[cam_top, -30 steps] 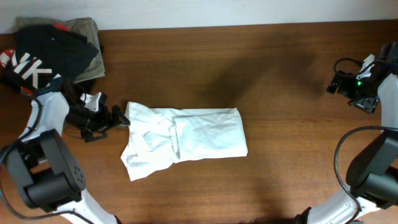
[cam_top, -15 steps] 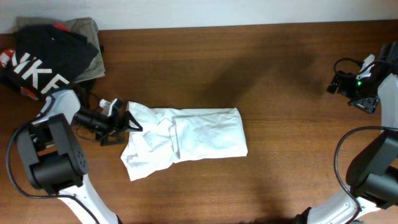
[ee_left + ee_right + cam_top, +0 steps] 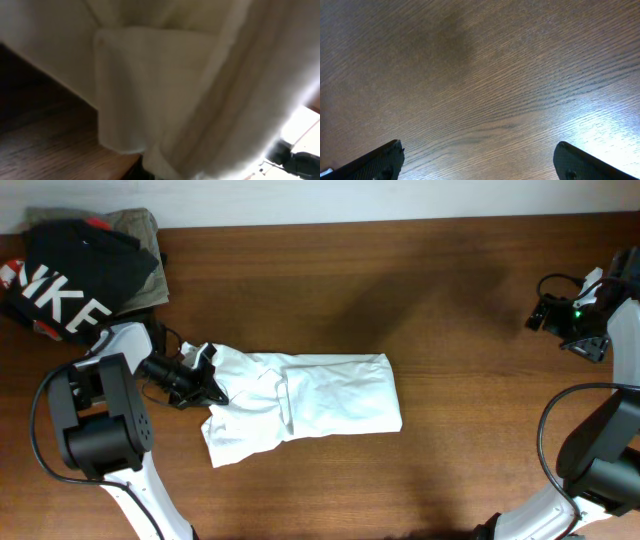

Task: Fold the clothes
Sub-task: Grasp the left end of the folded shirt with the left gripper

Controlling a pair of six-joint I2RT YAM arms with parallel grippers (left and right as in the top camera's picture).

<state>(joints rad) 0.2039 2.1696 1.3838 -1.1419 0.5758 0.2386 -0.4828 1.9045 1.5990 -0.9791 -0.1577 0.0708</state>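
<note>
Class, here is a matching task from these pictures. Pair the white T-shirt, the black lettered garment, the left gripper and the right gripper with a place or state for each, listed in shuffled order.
Column one:
1 white T-shirt
2 black garment
3 left gripper
4 right gripper

Column two:
A open over bare table
B piled in the far left corner
C shut on the shirt's edge
D lies partly folded mid-table

Pairs: 1-D, 2-B, 3-C, 4-A.

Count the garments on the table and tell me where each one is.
3. White T-shirt mid-table; black lettered garment in the far-left corner; olive-grey garment beneath it. More may be hidden in that pile.
</note>
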